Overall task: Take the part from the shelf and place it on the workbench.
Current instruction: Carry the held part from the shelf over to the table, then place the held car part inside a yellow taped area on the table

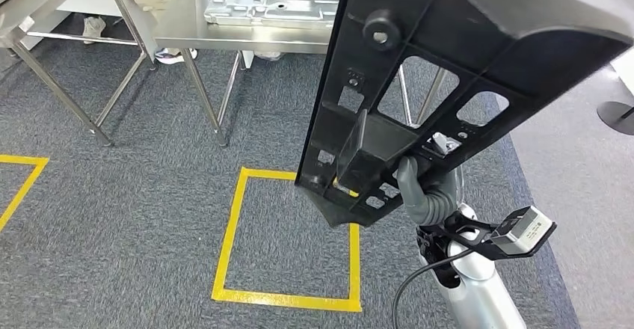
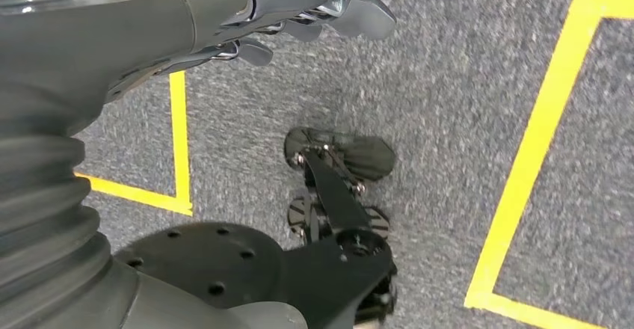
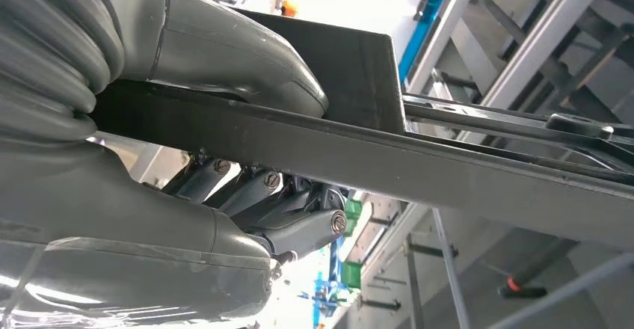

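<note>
Part in right hand

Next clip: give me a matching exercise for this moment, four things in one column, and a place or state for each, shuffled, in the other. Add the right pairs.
Things
1. black part
2. right hand
3. left hand
4. metal plate

Places or states
A. lies on the steel workbench
B. hangs over the grey carpet, holding nothing
C. held up in the air, above the floor
D. grips the lower end of the part

Pairs: 1-C, 2-D, 3-B, 4-A
</note>
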`<state>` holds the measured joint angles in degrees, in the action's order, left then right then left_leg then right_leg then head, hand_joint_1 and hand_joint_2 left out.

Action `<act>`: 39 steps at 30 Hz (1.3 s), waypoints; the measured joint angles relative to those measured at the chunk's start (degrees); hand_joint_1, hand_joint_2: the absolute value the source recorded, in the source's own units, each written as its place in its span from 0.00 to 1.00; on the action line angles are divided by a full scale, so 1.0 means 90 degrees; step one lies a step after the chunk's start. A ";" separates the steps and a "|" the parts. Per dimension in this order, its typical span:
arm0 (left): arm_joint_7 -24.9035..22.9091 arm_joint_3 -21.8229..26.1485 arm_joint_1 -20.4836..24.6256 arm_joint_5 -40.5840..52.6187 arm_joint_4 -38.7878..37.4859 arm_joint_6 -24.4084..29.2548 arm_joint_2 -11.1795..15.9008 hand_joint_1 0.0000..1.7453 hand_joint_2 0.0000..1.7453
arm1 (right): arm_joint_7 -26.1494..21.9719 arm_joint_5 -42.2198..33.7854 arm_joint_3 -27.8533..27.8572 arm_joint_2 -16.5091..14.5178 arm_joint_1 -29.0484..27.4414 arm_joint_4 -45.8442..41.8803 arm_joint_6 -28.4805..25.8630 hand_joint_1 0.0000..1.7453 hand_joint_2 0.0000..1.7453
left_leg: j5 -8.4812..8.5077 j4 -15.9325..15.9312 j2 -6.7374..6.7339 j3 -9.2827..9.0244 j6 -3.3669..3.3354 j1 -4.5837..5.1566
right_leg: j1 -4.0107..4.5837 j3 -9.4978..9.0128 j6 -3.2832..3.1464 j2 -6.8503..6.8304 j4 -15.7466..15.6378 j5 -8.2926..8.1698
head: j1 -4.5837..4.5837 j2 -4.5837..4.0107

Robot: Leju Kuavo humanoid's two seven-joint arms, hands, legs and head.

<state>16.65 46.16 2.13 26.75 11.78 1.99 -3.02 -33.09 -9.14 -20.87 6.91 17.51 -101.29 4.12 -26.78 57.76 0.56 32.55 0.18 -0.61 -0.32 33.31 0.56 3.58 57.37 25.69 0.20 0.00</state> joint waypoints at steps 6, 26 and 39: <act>0.0037 0.0002 -0.0006 0.0029 0.0000 -0.0113 0.0002 0.00 1.00 | 0.0027 0.0014 0.0001 0.0022 0.0063 0.0043 0.0018 1.00 1.00 | 0.0068 -0.0101 -0.0081 -0.0027 -0.0174 -0.0027 | -0.0039 0.0649 0.0163 -0.0318 0.1367 0.0728 | 0.0032 0.0000; 0.0170 0.0017 -0.0048 0.0105 0.0002 -0.0217 -0.0001 0.00 1.00 | 0.0076 0.0101 -0.0022 0.0033 0.0154 0.0160 0.0055 1.00 1.00 | -0.0134 0.1038 -0.0096 0.0649 0.0057 0.0013 | 0.0052 -0.0255 -0.0207 -0.0313 -0.0040 0.0214 | -0.0024 -0.0001; 0.0199 0.0082 -0.0043 0.0117 0.0002 -0.0231 0.0018 0.00 1.00 | 0.0077 0.0112 -0.0022 0.0036 0.0126 0.0181 0.0002 1.00 1.00 | -0.0059 -0.0185 -0.0051 -0.0243 -0.0212 0.0014 | -0.0049 0.0826 0.0180 -0.0332 0.1779 0.0763 | 0.0039 0.0000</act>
<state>18.45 46.90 1.74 27.80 11.80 -0.09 -2.86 -32.40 -8.13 -21.07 7.23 18.65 -99.66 4.14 -27.31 56.10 0.10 30.37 -1.73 -0.48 -0.76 40.75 2.18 0.58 73.38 32.56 0.55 0.00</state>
